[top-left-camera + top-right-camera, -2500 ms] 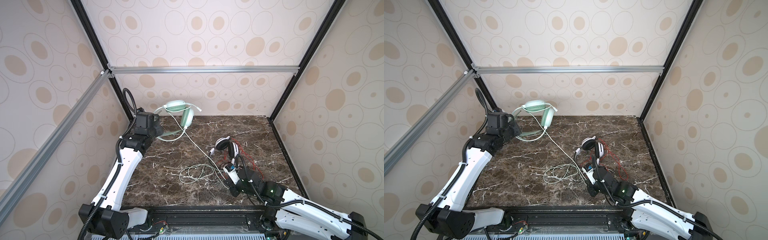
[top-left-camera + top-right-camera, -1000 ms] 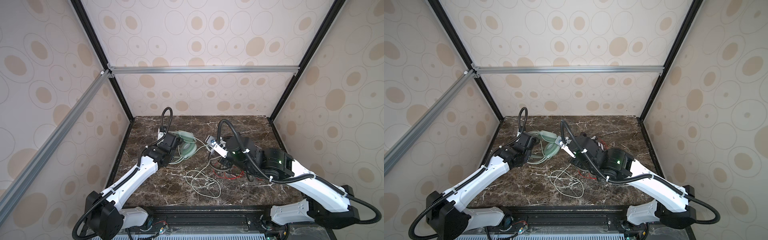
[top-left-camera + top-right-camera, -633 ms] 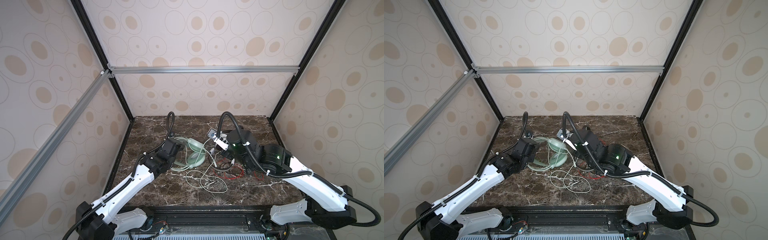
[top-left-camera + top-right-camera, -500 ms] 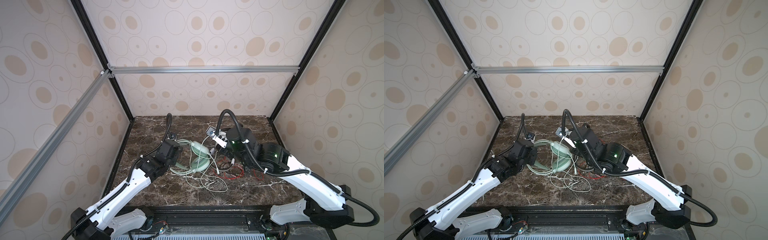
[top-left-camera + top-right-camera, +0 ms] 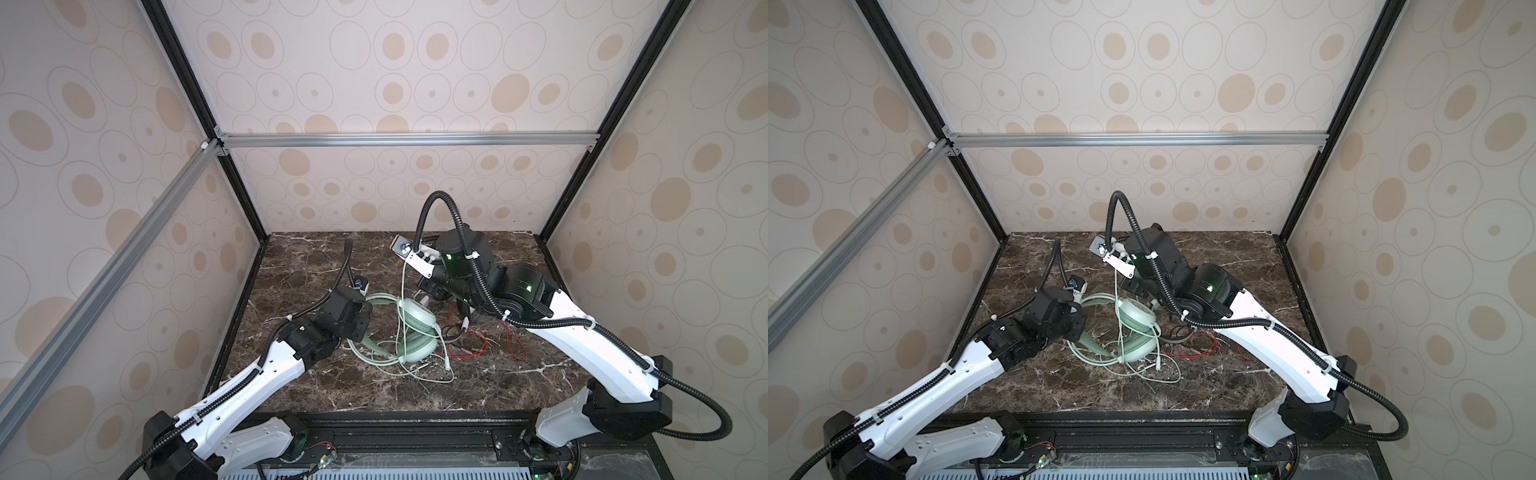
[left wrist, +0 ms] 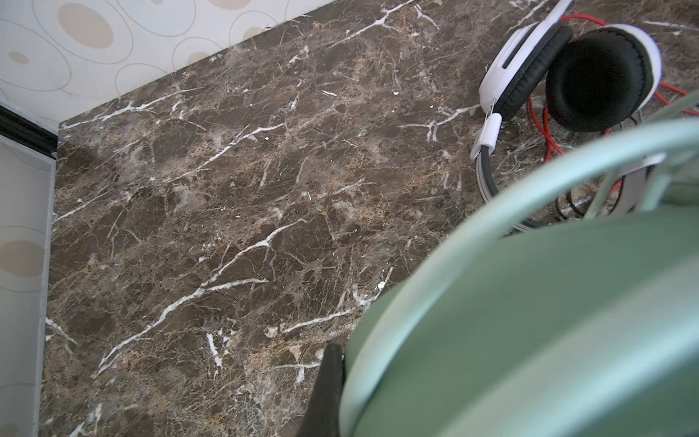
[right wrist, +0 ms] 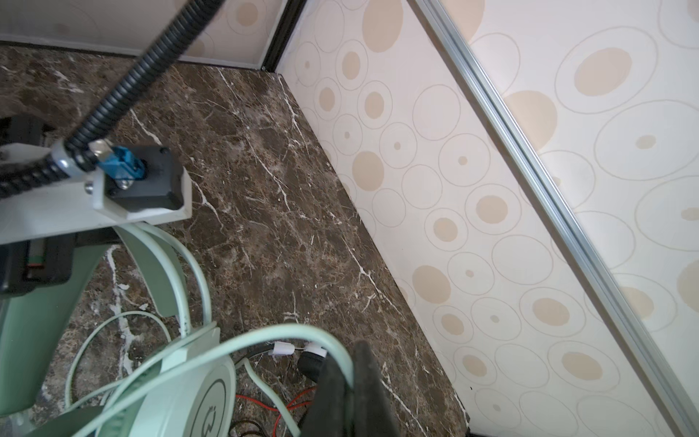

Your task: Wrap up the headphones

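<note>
Tabletop (image 5: 316,266): dark brown marble, white veins, glossy. It fills the booth floor wall to wall.
Room: 3 walls in cream wallpaper (image 5: 374,83) w/ tan ovals + thin rings. Black posts (image 5: 192,83) at the corners; aluminium rail (image 5: 407,139) across the back wall.
Mint-green headset (image 5: 417,322) mid-table. Its pale green cable (image 7: 261,336) lies in loose loops over and in front of it.
White-and-black headset (image 6: 601,75) lies just beside it on the marble, mostly hidden under the R arm in both top views. Its red cable (image 6: 545,128) sprawls around it.
Left gripper (image 5: 365,316) clamped on the mint headband.
Right gripper (image 7: 353,378) pressed together, pale green cable pinched betw. the fingers.
</note>
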Tool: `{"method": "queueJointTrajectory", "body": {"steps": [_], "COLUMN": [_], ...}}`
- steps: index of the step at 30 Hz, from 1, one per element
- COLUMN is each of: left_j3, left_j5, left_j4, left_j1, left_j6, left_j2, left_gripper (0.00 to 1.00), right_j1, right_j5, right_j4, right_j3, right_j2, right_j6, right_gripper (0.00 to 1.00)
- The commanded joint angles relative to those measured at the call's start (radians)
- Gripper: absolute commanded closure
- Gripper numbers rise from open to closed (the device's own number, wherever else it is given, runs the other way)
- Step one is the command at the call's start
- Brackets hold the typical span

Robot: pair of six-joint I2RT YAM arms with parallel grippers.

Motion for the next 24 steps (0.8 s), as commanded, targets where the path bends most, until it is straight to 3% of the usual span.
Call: {"method": "queueJointTrajectory", "body": {"steps": [1, 14, 20, 24], "left_j3": [0.015, 0.059, 0.086, 0.075], "left_j5": [-0.007, -0.058, -0.066, -0.020], "left_j4": [0.050, 0.044, 0.037, 0.070], "left_j1": [-0.012, -0.012, -0.006, -0.006], "left_j6": [-0.065, -0.231, -0.251, -0.188], "left_j2": [0.020, 0.176, 0.196, 0.170], "left_gripper": [1.00, 1.00, 1.00, 1.00], "right_j1": [0.022, 0.168, 0.185, 0.183], "right_j5": [-0.061, -0.032, -0.018, 0.044], "right_j4": [0.017, 0.131, 0.143, 0.189], "right_j3": [0.030, -0.085, -0.106, -0.130], "right_j2": [-0.002, -0.100, -0.117, -0.115], "right_j6": [-0.029, -0.108, -0.113, -0.124], "right_gripper": [1.00, 1.00, 1.00, 1.00]}}
